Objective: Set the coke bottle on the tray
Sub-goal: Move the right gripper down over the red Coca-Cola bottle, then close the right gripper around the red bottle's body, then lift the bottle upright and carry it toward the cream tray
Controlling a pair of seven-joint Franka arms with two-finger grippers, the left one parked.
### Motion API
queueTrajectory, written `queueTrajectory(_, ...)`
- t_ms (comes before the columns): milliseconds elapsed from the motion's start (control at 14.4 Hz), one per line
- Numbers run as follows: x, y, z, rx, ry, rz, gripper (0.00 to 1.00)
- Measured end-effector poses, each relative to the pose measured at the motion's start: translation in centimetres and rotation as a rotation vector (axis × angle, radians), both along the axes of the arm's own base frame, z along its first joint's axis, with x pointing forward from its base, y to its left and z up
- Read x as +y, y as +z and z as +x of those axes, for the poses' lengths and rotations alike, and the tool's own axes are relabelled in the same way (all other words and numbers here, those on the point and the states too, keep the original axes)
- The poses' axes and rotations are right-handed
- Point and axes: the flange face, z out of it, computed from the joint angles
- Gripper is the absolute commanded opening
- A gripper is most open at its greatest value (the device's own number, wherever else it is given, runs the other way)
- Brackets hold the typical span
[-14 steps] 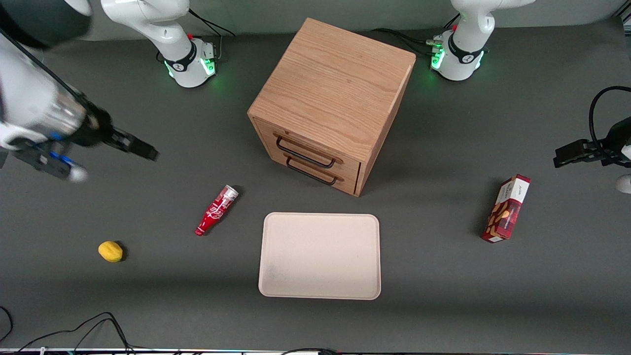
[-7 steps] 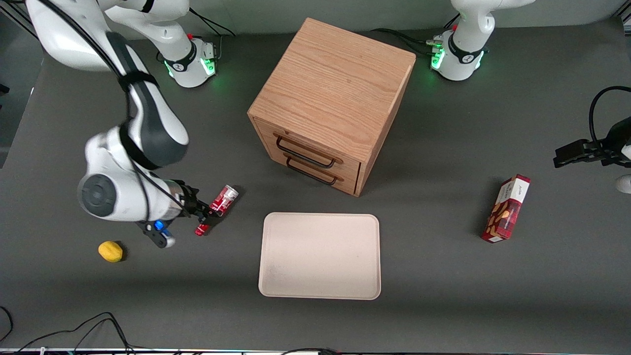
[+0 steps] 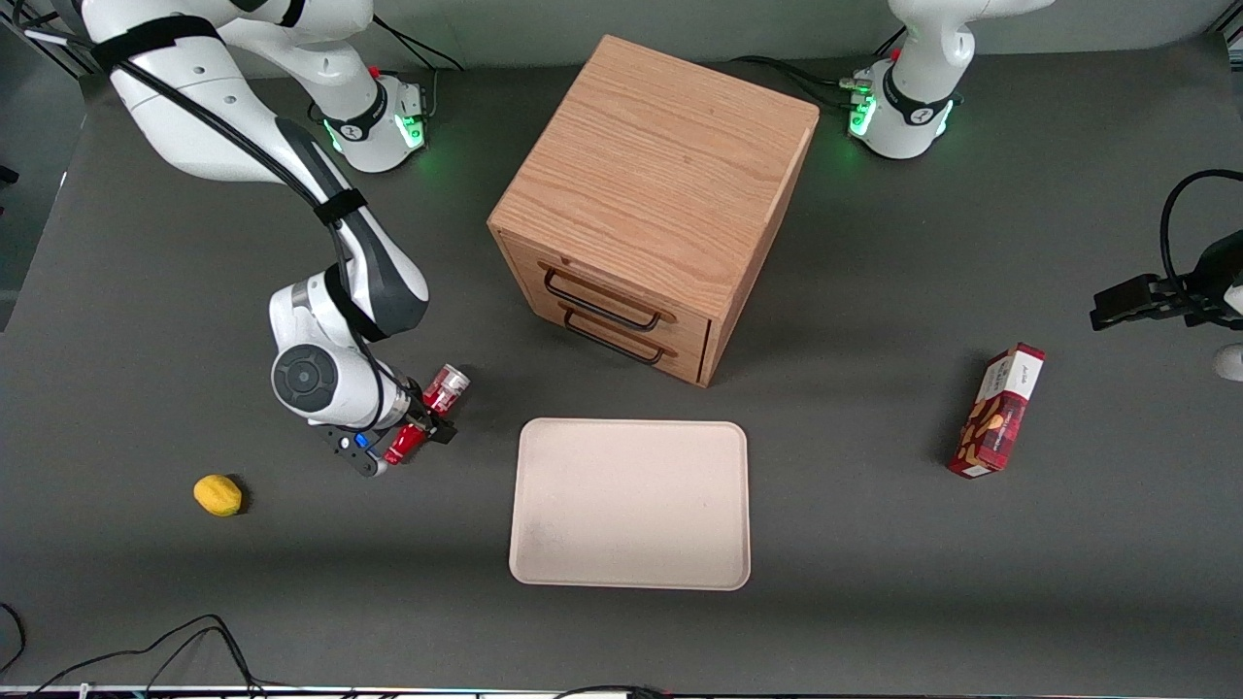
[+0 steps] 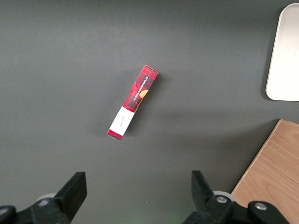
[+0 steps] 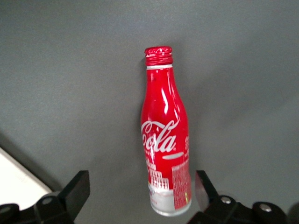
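- Tray (image 3: 629,503): flat on the tabletop (image 3: 874,582), nearest the front camera.
- Coke bottle (image 3: 428,415): lying on its side on the tabletop, just beside the tray's corner, slightly farther back.
- Tool (image 3: 419,427): directly over the bottle, fingers (image 5: 77,189) spread either side of its body, not pinching.

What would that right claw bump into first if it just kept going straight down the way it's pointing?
Most likely the coke bottle. The gripper is open above it, fingers either side of the bottle's body, which lies flat on the table. How much height remains is hard to judge.
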Motion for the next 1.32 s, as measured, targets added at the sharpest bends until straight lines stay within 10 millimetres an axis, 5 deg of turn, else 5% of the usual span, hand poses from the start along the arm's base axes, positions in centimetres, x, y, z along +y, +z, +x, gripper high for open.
queueTrajectory(485,-1.1,-3.4,-1.6,-0.049,-0.008,0.017,1.0)
queueTrajectory(554,-1.2,-4.1,-1.9,-0.05,-0.009,0.02,0.87)
queueTrajectory(692,-1.4,-5.2,-2.3,-0.044,-0.01,0.019,0.0)
queueTrajectory(1315,-1.7,-5.0,-1.8,-0.06,0.033,0.007,0.0)
